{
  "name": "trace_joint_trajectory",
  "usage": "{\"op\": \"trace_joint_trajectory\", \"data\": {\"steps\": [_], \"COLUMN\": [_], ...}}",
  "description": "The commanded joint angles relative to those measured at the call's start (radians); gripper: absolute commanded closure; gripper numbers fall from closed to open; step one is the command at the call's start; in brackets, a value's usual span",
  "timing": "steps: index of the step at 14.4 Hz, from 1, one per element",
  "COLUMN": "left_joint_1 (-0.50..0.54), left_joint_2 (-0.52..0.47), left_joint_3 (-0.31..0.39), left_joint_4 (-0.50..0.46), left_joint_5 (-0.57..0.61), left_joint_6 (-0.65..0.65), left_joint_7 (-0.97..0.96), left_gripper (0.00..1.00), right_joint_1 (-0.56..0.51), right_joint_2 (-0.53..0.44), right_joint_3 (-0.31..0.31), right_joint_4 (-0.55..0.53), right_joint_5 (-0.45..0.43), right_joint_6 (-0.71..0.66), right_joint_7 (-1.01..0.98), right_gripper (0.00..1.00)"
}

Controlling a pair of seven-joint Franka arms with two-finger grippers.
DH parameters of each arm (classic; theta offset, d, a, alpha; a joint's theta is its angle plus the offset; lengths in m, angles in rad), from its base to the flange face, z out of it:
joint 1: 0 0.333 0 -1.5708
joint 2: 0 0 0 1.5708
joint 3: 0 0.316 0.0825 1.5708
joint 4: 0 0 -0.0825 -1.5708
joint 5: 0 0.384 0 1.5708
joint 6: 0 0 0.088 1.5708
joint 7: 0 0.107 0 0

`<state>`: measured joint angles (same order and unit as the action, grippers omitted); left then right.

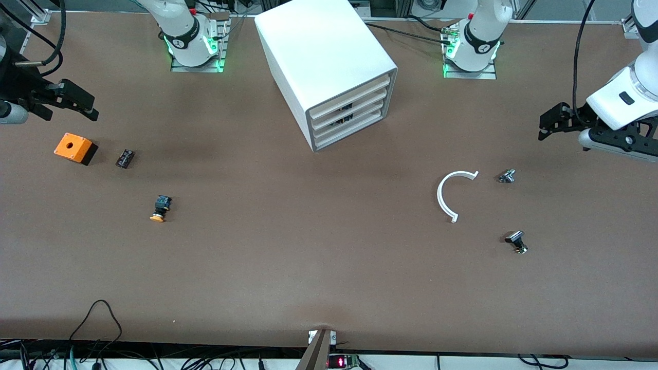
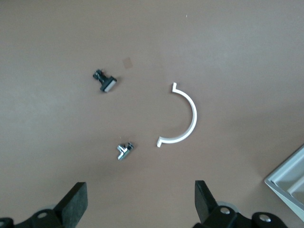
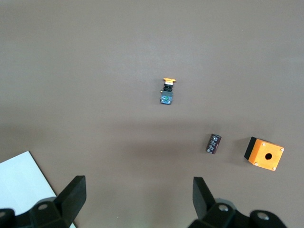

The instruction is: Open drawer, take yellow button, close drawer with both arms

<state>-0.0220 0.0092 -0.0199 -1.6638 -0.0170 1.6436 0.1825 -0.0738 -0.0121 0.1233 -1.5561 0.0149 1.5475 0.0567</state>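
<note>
Overhead: brown table, white drawer cabinet shut. Button lying on its side toward right arm's end, nearer the camera than orange box. Left gripper and right gripper aloft, spread wide, empty.

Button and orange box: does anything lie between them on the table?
Nothing lies directly between the button and the orange box; the small dark block sits just off that line, beside the box. The front view shows it.
</note>
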Motion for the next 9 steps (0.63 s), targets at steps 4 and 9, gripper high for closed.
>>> {"op": "trace_joint_trajectory", "data": {"steps": [4, 9], "left_joint_1": [-0.004, -0.006], "left_joint_2": [0.038, 0.04], "left_joint_3": [0.015, 0.017], "left_joint_4": [0.058, 0.059], "left_joint_5": [-0.017, -0.02], "left_joint_6": [-0.073, -0.073], "left_joint_7": [-0.04, -0.034], "left_gripper": [0.01, 0.01], "right_joint_1": [-0.008, -0.008], "right_joint_2": [0.001, 0.001], "right_joint_3": [0.006, 0.006], "right_joint_4": [0.002, 0.002], "right_joint_5": [0.026, 0.031], "right_joint_6": [0.011, 0.013], "right_joint_7": [-0.012, -0.009], "right_gripper": [0.01, 0.01]}}
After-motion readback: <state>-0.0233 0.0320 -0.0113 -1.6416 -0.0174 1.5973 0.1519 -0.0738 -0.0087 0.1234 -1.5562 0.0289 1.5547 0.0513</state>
